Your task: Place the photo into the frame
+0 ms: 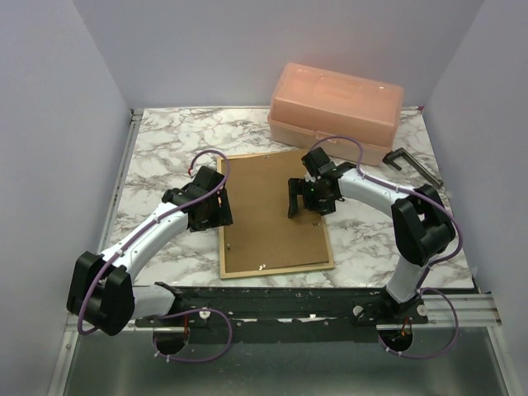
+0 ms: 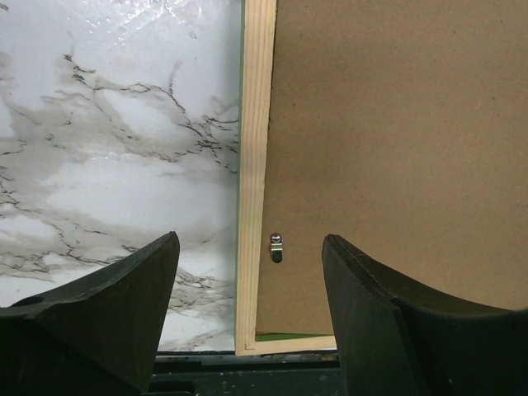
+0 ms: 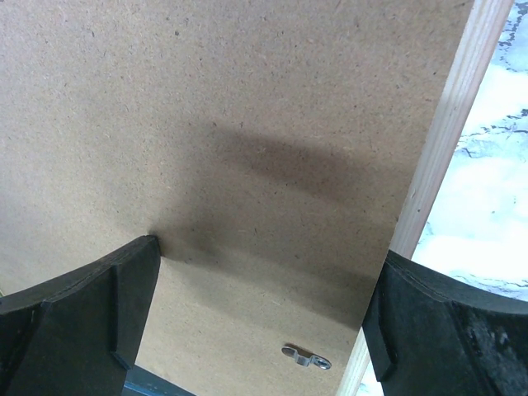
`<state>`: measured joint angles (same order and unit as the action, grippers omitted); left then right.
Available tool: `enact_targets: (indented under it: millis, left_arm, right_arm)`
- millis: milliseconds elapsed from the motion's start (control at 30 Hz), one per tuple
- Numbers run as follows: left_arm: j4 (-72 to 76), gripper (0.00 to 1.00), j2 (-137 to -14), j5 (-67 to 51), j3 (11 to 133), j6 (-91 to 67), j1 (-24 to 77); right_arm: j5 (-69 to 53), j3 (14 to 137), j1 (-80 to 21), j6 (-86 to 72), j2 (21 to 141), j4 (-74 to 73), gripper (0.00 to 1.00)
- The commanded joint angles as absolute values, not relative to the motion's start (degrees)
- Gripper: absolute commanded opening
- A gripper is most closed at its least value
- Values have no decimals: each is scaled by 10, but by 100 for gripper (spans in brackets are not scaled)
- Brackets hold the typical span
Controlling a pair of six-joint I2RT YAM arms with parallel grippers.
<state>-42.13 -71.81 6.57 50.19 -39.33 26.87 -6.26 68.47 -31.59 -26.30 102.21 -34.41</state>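
Note:
The frame (image 1: 276, 269) lies face down on the marble table, its pale wood back up, with a brown hardboard backing panel (image 1: 268, 227) sitting in it. The photo is hidden. My left gripper (image 1: 216, 210) is open over the frame's left rim (image 2: 254, 165), and a small metal clip (image 2: 277, 246) shows between its fingers. A green sliver (image 2: 293, 337) shows at the near corner. My right gripper (image 1: 304, 200) is open and empty, low over the panel (image 3: 247, 107) near the right rim (image 3: 445, 124), with a clip (image 3: 305, 356) below it.
A peach plastic box (image 1: 336, 111) stands at the back right, close to the frame's far corner. A black clamp-like tool (image 1: 410, 165) lies right of it. Grey walls close in the table (image 1: 165, 148) on three sides.

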Motion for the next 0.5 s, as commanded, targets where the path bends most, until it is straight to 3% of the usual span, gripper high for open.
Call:
enact_targets:
  millis: [0, 467]
  left_arm:
    - [-422, 72, -718, 72, 498, -400, 271]
    - [-429, 72, -726, 80, 494, -402, 275]
  right_arm:
    - [16, 694, -321, -250, 1005, -380, 100]
    - [43, 744, -353, -235, 1054, -419, 100]
